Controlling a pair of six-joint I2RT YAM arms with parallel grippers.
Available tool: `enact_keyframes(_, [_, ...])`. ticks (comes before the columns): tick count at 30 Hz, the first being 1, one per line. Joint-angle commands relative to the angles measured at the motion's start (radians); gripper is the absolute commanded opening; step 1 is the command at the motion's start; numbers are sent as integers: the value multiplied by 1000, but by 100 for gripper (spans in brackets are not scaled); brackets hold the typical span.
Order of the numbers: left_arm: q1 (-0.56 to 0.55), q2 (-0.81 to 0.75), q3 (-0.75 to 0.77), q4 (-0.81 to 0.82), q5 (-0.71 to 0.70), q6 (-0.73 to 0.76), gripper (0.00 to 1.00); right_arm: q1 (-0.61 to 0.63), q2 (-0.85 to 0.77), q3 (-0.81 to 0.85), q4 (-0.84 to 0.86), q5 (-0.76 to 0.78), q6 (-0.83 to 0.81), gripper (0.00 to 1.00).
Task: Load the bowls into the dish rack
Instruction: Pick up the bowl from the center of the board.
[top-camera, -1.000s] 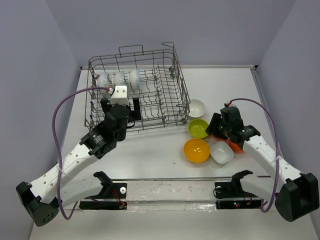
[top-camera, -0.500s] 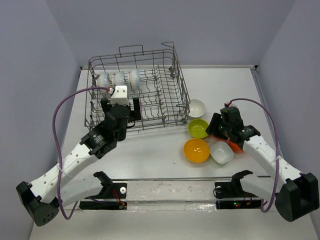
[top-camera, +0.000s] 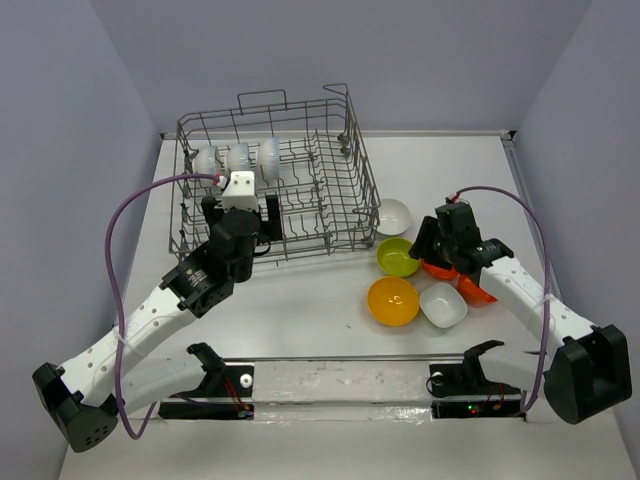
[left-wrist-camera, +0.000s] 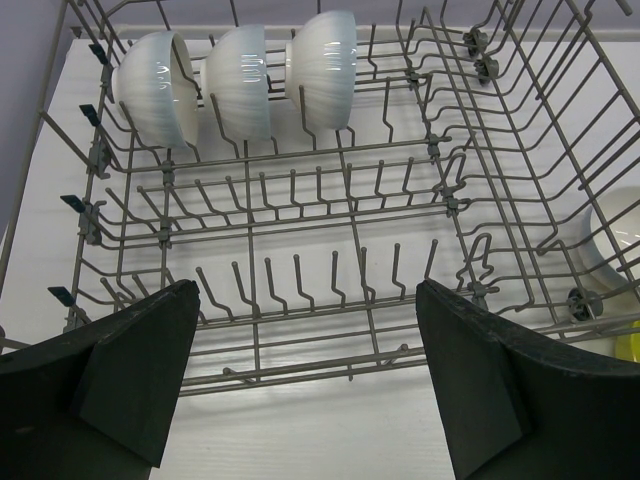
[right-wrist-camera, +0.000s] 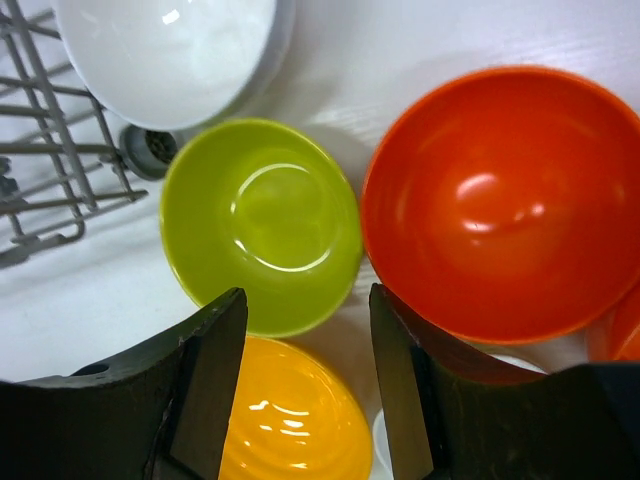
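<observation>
Rack (top-camera: 365, 190): grey wire, on the far-left part of the tabletop (top-camera: 300, 300).
Loaded: 3 white bowls (left-wrist-camera: 240, 85) stand on edge in a row at its far-left side.
Left end effector (left-wrist-camera: 305, 290): spread wide and empty, at the rack's near side.
Right end effector (right-wrist-camera: 305, 293): partly spread, gripping nothing. It hangs over the neighbouring rims of the green bowl (right-wrist-camera: 260, 220) and a red bowl (right-wrist-camera: 500, 200).
Loose, toward the right edge: 6 bowls. These are the 2 above, a round bowl (top-camera: 394, 215) just beside the rack, a yellow bowl (top-camera: 392, 300), a squarish bowl (top-camera: 443, 305) and a second red bowl (top-camera: 475, 293).
</observation>
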Motion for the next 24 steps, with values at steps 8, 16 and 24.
enact_keyframes(8, [-6,-5,-3,26,-31,-2,99,-4,100,164,106,53,17,58])
enact_keyframes(16, [-6,-5,-4,26,-34,-2,99,-4,147,201,136,51,27,59])
enact_keyframes(24, [-6,1,-4,26,-34,-2,99,-4,227,230,171,65,37,59])
